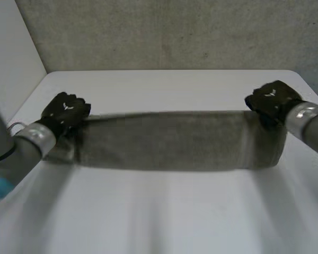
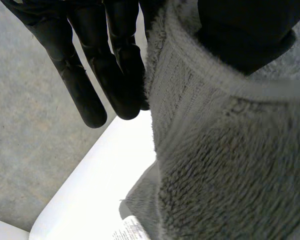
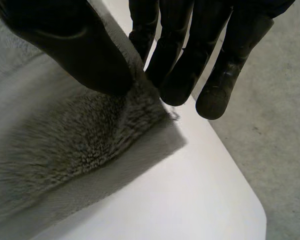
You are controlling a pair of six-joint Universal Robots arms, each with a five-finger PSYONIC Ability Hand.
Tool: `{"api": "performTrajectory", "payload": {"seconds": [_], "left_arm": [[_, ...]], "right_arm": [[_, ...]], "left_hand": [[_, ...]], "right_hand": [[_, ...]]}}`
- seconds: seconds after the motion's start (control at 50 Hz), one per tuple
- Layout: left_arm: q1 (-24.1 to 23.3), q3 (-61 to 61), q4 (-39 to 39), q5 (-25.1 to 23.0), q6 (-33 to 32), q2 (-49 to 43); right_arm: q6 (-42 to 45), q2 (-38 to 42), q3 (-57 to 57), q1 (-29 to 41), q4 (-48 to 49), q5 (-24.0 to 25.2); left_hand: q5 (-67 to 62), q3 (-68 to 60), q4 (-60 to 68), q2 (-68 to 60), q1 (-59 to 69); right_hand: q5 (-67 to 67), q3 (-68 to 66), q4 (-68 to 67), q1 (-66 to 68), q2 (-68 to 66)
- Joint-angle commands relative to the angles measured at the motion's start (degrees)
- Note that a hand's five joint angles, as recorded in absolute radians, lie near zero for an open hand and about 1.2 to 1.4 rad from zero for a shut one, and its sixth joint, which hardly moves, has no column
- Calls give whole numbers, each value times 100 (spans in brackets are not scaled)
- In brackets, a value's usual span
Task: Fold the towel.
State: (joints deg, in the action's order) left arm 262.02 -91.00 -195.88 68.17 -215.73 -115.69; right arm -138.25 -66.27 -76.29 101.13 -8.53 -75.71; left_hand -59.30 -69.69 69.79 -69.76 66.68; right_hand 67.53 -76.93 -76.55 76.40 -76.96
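Grip check, both arms. The towel [image 1: 175, 140] is stretched as a long grey band between the two hands, over the far half of the table [image 1: 164, 217]. I cannot tell whether its lower edge touches the tabletop.

Left hand [image 1: 66, 111]: at the towel's left end, on an upper corner. In the left wrist view the fingers [image 2: 90, 70] are straight and lie behind the hemmed edge, while the thumb [image 2: 245, 35] presses on the front of the pile, so it is a flat pinch, not a fist. A printed label shows at the cloth's lower edge.

Right hand [image 1: 270, 100]: at the right end, same arrangement. In the right wrist view the thumb [image 3: 75, 45] bears down on the fluffy face and the fingers [image 3: 190, 60] back it from the other side, pinching just beside the corner.

Reasoning: I judge that holding the corners well apart takes out slack, so the top edge runs straight and the cloth hangs without wrinkles, ready to be laid or doubled.

Risk: the right pinch sits very near the corner and thick pile may slip. Any next move calls for level, matched hands.
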Motion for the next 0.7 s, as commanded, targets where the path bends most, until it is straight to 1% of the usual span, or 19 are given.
{"api": "performTrajectory", "payload": {"seconds": [0.02, 0.06, 0.08, 0.12, 0.14, 0.16, 0.18, 0.2, 0.22, 0.24, 0.26, 0.28, 0.34, 0.46, 0.52, 0.56, 0.62, 0.7], "left_arm": [[-204, 1963, -21, 742, -171, -1799], [-256, 2479, -64, 943, -381, -2228], [-256, 2481, -65, 944, -382, -2229], [-326, 2726, -222, 961, -626, -2500], [-327, 2727, -223, 961, -628, -2502], [-362, 2780, -406, 979, -758, -2598], [-362, 2780, -407, 979, -760, -2598], [-397, 2763, -616, 1005, -881, -2651], [-449, 2719, -827, 1058, -1004, -2669], [-450, 2719, -829, 1058, -1006, -2669], [-493, 2666, -1012, 1076, -1110, -2669], [-520, 2588, -1162, 1076, -1224, -2669], [-538, 2464, -1347, 1041, -1313, -2660], [-547, 2376, -1383, 970, -1296, -2581], [-564, 2341, -1374, 856, -1296, -2475], [-564, 2306, -1339, 707, -1278, -2370], [-547, 2262, -1313, 663, -1278, -2308], [-450, 1990, -1182, 549, -1121, -1844]], "right_arm": [[-79, 1336, 958, 381, 1169, -726], [-62, 1599, 984, 398, 1948, -796], [-62, 1600, 984, 398, 1951, -796], [-44, 1827, 993, 486, 2581, -849], [-44, 1828, 993, 486, 2584, -849], [-27, 1933, 993, 547, 2793, -866], [-26, 2012, 1019, 574, 2882, -893], [-26, 2013, 1019, 574, 2883, -893], [-18, 2083, 1028, 583, 2866, -980], [-18, 2083, 1028, 583, 2866, -981], [-18, 2118, 1037, 583, 2857, -1076], [-18, 2145, 1028, 583, 2848, -1164], [-26, 2101, 984, 583, 2830, -1244], [-35, 2057, 808, 601, 2804, -1262], [-18, 1864, 632, 592, 2743, -1227], [-35, 1558, 484, 548, 2708, -1209], [-35, 1442, 404, 522, 2681, -1200], [-26, 1092, 124, 486, 2576, -1174]], "left_hand": [[-1070, -1031, 1021, -1024, 1332], [-1070, -1031, 1021, -1024, 1332], [-1070, -1031, 1021, -1024, 1332], [-1070, -1031, 1021, -1024, 1332], [-1070, -1031, 1021, -1024, 1332], [-689, -650, 640, -643, 952], [-685, -647, 637, -639, 948], [1963, 2001, -2011, 2009, -1700], [4470, 4509, -4519, 4516, -4208], [4495, 4534, -4544, 4541, -4233], [5645, 5683, -5693, 5691, -5382], [5873, 5911, -5921, 5919, -5610], [5892, 5930, -5941, 5938, -5629], [5909, 5947, -5957, 5955, -5646], [5909, 5947, -5957, 5955, -5646], [5909, 5947, -5957, 5955, -5646], [5909, 5947, -5957, 5955, -5646], [5925, 5964, -5974, 5971, -5663]], "right_hand": [[247, -307, -345, 360, -304], [247, -307, -345, 360, -304], [247, -307, -345, 360, -304], [247, -307, -345, 360, -304], [247, -307, -345, 360, -304], [53, -113, -151, 166, -110], [-4096, 4036, 3998, -3982, 4038], [-4137, 4077, 4039, -4024, 4080], [-6753, 6693, 6655, -6640, 6696], [-6753, 6693, 6655, -6640, 6696], [-6753, 6693, 6655, -6640, 6696], [-6753, 6693, 6655, -6640, 6696], [-6753, 6693, 6655, -6640, 6696], [-6753, 6693, 6655, -6640, 6696], [-6753, 6693, 6655, -6640, 6696], [-6753, 6693, 6655, -6640, 6696], [-6753, 6693, 6655, -6640, 6696], [-6753, 6693, 6655, -6640, 6696]]}}
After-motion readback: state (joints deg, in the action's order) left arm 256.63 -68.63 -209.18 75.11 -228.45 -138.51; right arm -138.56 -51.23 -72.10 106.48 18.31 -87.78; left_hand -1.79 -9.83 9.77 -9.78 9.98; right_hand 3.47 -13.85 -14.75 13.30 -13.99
